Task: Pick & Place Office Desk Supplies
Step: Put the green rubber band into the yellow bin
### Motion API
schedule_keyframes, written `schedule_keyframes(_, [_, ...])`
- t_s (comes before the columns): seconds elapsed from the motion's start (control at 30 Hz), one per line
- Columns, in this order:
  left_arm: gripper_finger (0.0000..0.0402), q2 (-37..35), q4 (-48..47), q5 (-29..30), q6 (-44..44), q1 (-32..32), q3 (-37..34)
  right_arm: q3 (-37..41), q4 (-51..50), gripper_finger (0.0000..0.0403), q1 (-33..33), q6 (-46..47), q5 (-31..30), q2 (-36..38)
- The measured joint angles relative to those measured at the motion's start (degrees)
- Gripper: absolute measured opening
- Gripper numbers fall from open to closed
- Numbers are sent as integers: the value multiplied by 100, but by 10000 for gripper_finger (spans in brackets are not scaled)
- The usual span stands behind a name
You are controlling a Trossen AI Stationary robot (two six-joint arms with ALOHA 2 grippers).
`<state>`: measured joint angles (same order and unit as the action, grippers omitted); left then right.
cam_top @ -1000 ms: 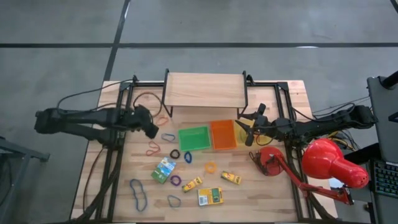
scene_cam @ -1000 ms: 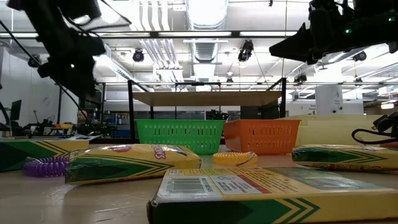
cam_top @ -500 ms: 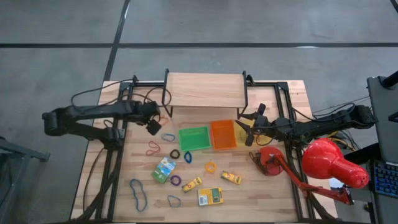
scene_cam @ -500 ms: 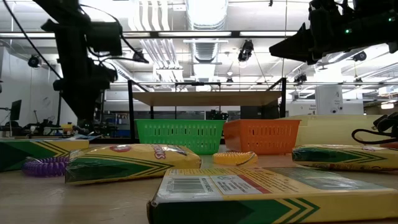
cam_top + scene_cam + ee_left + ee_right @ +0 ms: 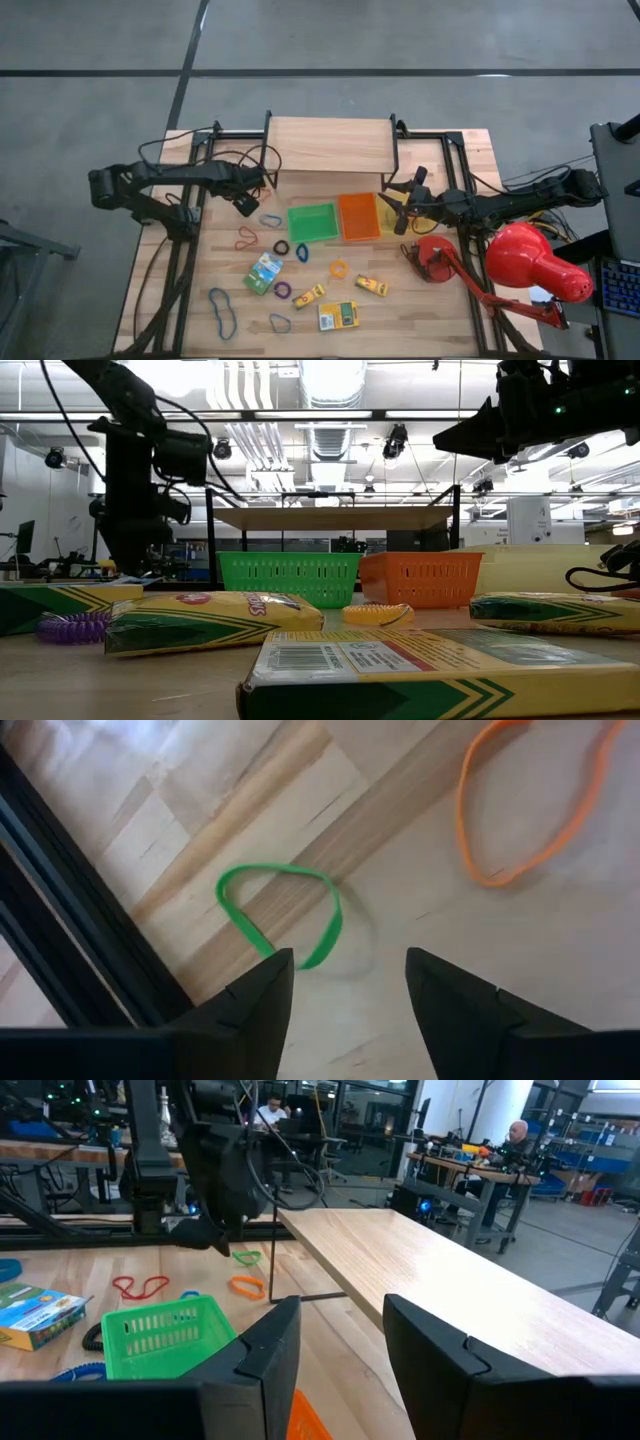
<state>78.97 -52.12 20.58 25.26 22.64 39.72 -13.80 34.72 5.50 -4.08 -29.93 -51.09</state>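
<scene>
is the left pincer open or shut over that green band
Open: in the left wrist view the left pincer shows a clear gap between its fingers, holding nothing; the green rubber band lies ahead.

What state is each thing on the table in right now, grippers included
left gripper: open, above the green rubber band
green rubber band: flat on the wood, loose
orange rubber band: flat, untouched
right gripper: open, empty, above the trays
green tray: upright, looks empty
orange tray: upright, looks empty
</scene>
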Motion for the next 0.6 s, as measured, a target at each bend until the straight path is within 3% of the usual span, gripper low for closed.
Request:
schedule_keyframes(0.33, [174,569,193,367,2,56,-115,0,-2,140,0,0,0,0])
schedule_keyframes(0.6, [165,601,811,432,-266,80,-469,0,-4,132,0,0,0,0])
